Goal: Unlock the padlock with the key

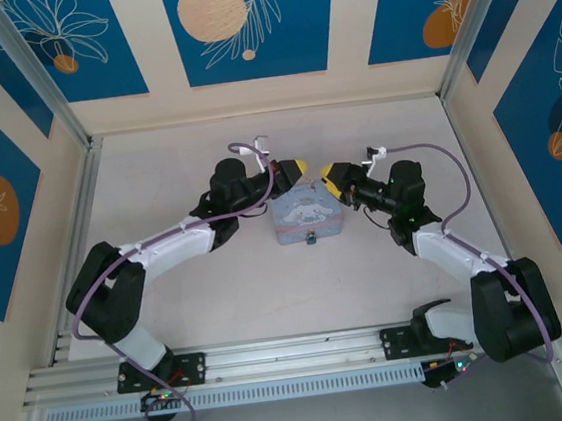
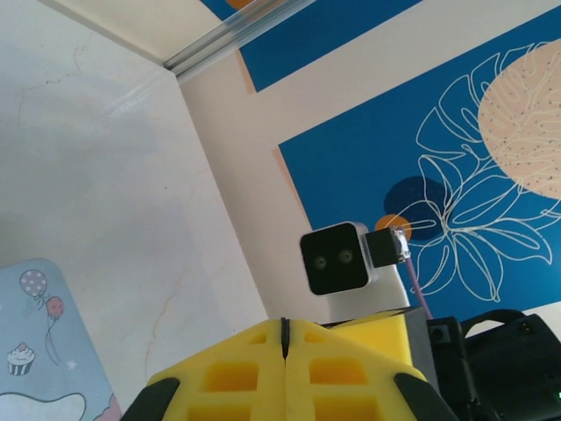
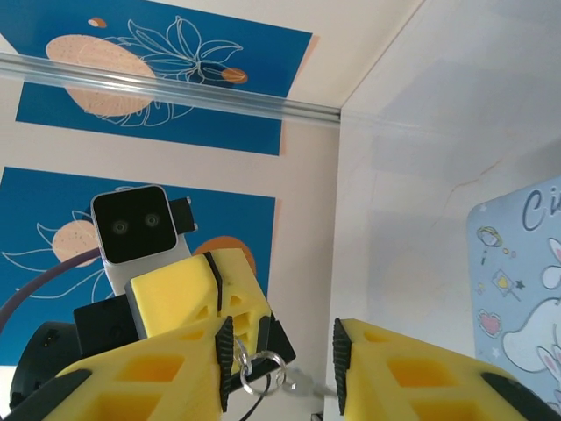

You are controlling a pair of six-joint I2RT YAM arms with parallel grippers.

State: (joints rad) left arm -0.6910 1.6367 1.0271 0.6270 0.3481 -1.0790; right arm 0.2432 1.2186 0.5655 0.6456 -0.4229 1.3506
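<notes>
Blue panels printed with white leaves and orange discs line the walls behind aluminium rails, and the pale desk [image 1: 170, 303] between them is slightly glossy and faintly veined. Both arms reach in from the near edge and meet over the middle of the desk, above a pale blue tin [image 1: 309, 218] with a cartoon lid. The left fingers [image 1: 297, 168] are pressed flat together; whether anything is nipped in the seam I cannot tell. The right fingers [image 3: 282, 356] stand partly apart, clamped on nothing, facing the left pair. The padlock [image 1: 310, 238] is a dark speck at the tin's near side, touching it. Small wire rings [image 3: 259, 368] hang in the right gap, beside one pad, with a thin grey sliver that I take for the key [image 3: 303, 382]. The likely trouble is that the pads close on the loose rings rather than the key, so it swings, twists askew or drops to the desk.
</notes>
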